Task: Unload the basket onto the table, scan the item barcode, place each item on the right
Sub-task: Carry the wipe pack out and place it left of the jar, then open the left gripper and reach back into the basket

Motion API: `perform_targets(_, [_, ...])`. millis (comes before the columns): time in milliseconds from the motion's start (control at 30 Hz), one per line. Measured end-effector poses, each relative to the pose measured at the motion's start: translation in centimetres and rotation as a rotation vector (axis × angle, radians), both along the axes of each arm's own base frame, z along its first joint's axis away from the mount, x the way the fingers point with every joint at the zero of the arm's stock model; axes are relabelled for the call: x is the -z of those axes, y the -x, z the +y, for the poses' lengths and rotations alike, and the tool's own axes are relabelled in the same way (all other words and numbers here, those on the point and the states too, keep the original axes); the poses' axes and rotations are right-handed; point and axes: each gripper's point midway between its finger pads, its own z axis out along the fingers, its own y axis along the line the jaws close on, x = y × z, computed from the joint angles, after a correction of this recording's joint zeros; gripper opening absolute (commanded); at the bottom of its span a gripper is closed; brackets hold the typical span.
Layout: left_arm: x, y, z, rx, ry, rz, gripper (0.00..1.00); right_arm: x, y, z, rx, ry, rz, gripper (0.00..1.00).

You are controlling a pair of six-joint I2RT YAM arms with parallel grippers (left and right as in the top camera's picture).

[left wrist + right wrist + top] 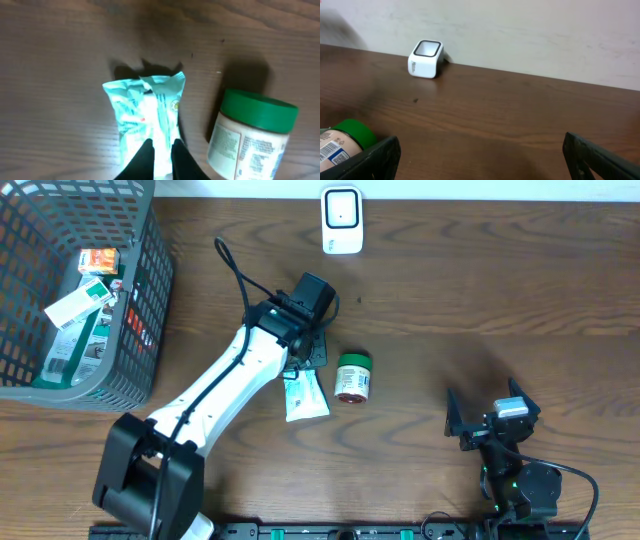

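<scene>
- The packet (145, 110) is white and blue-green. It lies flat on the bench (480, 280), near the middle.
- The left gripper (162, 150) is right over the packet's far end. Its two fingers are pinched close together with nothing between them, well above the packet, so it is not grasping the packet.
- The packet does not look lifted. I think the pick-up is not under way.
- A jar (352, 376) with a green lid lies on its side just beside the packet. They do not touch.
- The scanner (341, 220) is a small white box at the far edge of the bench. It is well apart from the packet, and nothing is held in front of it.
- So the scan is not done. I think the packet has to go up, over to the scanner, and be turned so its barcode faces it. I cannot see a barcode on the packet from here.
- The right gripper (488, 412) is released, its fingers spread wide and holding nothing. It sits far off to the side.
- A grey basket (140, 330) with other things in it stands at the left.
</scene>
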Motion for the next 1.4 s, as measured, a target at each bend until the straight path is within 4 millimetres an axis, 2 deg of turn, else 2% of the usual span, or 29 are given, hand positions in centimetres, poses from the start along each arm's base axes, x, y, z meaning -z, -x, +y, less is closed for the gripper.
perform_targets(67, [0.8, -0.1, -0.1, 0.0, -0.002, 0.004, 0.13, 0.0, 0.0, 0.0, 0.0, 0.0, 0.0, 0.99])
perform_targets(333, [6.4, 0.6, -0.3, 0.014, -0.054, 0.09, 0.14, 0.0, 0.0, 0.0, 0.0, 0.0, 0.0, 0.99])
perform_targets(433, [7.7, 1.0, -0.4, 0.022, -0.072, 0.119, 0.15, 0.0, 0.0, 0.0, 0.0, 0.0, 0.0, 0.99])
perform_targets(600, [7.8, 1.0, -0.4, 0.038, -0.077, 0.12, 0.17, 0.0, 0.0, 0.0, 0.0, 0.0, 0.0, 0.99])
perform_targets(633, [7.7, 1.0, -0.4, 0.043, -0.077, 0.119, 0.24, 0.0, 0.0, 0.0, 0.0, 0.0, 0.0, 0.99])
perform_targets(700, [7.1, 0.9, -0.4, 0.059, -0.072, 0.102, 0.31, 0.0, 0.0, 0.0, 0.0, 0.0, -0.001, 0.99])
perform_targets(800, [4.9, 0.4, -0.7, 0.084, -0.045, 0.045, 0.42, 0.0, 0.0, 0.0, 0.0, 0.0, -0.001, 0.99])
perform_targets(933, [0.2, -0.1, -1.1, 0.121, 0.01, -0.075, 0.43, 0.0, 0.0, 0.0, 0.0, 0.0, 0.0, 0.99])
perform_targets(967, [-1.6, -0.2, -1.1, 0.128, 0.031, -0.118, 0.43, 0.0, 0.0, 0.0, 0.0, 0.0, 0.0, 0.99])
perform_targets(1033, [-3.4, -0.1, -0.9, 0.133, 0.047, -0.155, 0.43, 0.0, 0.0, 0.0, 0.0, 0.0, 0.0, 0.99])
perform_targets(1167, [-7.8, 0.4, 1.3, 0.094, 0.062, -0.197, 0.45, 0.0, 0.0, 0.0, 0.0, 0.0, 0.0, 0.99])
perform_targets(1300, [-14.0, -0.1, 5.2, 0.006, 0.059, -0.235, 0.5, 0.0, 0.0, 0.0, 0.0, 0.0, 0.0, 0.99])
perform_targets(1333, [-16.2, -0.3, 6.5, -0.021, 0.058, -0.255, 0.5, 0.0, 0.0, 0.0, 0.0, 0.0, -0.001, 0.99])
perform_targets(1400, [-18.7, -0.4, 8.5, -0.066, 0.056, -0.28, 0.52, 0.0, 0.0, 0.0, 0.0, 0.0, 0.0, 0.99])
